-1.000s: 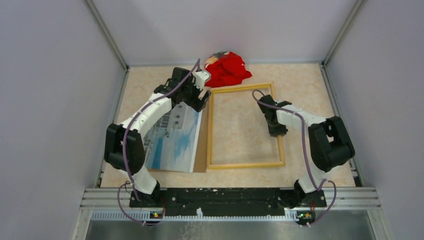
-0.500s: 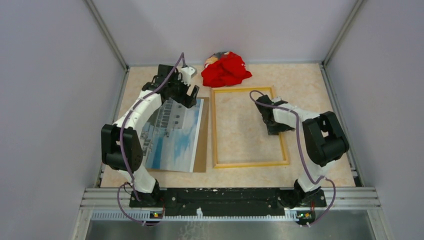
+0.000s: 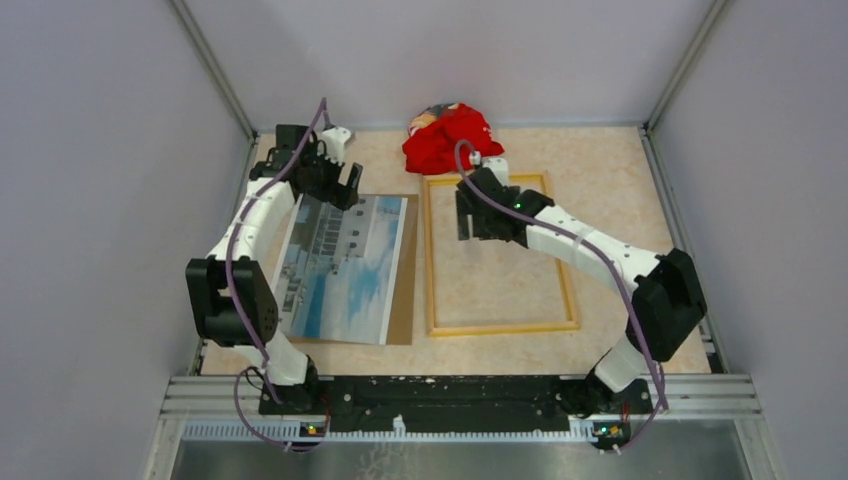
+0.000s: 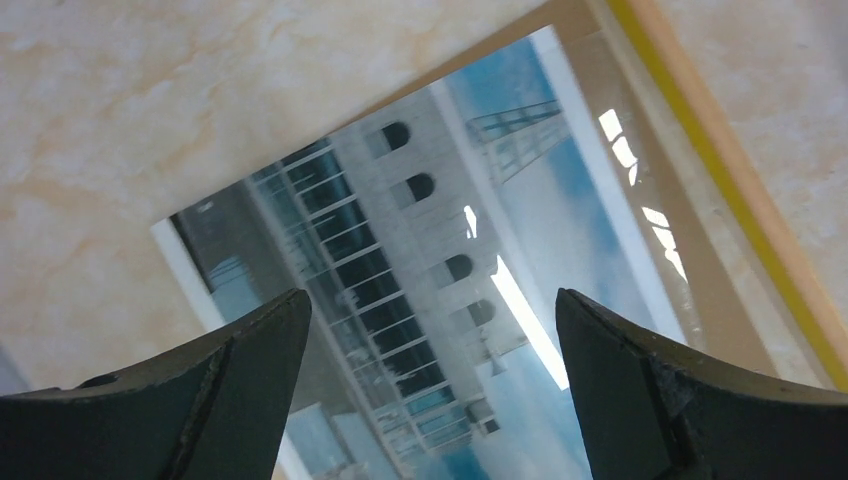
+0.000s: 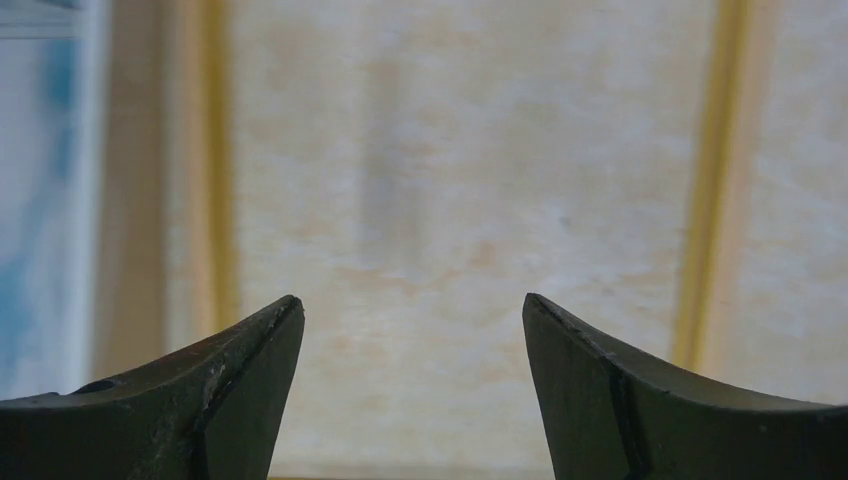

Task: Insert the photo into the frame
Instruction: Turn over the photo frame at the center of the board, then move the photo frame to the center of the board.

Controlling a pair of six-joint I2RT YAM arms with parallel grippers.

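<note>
The photo [image 3: 345,265], a white building under blue sky, lies face up on a brown backing panel [image 3: 402,300] at the left. To its right the frame [image 3: 431,260] lies flat on the table, pale wood and yellow. My left gripper [image 3: 335,185] hovers open over the photo's far edge; in the left wrist view the photo [image 4: 430,230] fills the space under the open gripper [image 4: 430,295], with the frame's yellow edge [image 4: 720,170] at the right. My right gripper [image 3: 475,215] hangs open above the frame's far left part, between both frame rails [image 5: 215,180].
A crumpled red cloth [image 3: 452,138] lies at the back, just beyond the frame's far rail. Grey walls close in the table on the left, right and back. The backing panel [image 5: 130,180] shows as a brown strip between photo and frame.
My right gripper opened, let go of the frame's right rail and swung up and left over the frame. The frame straightened. My left arm drew back leftward along the photo's far edge.
</note>
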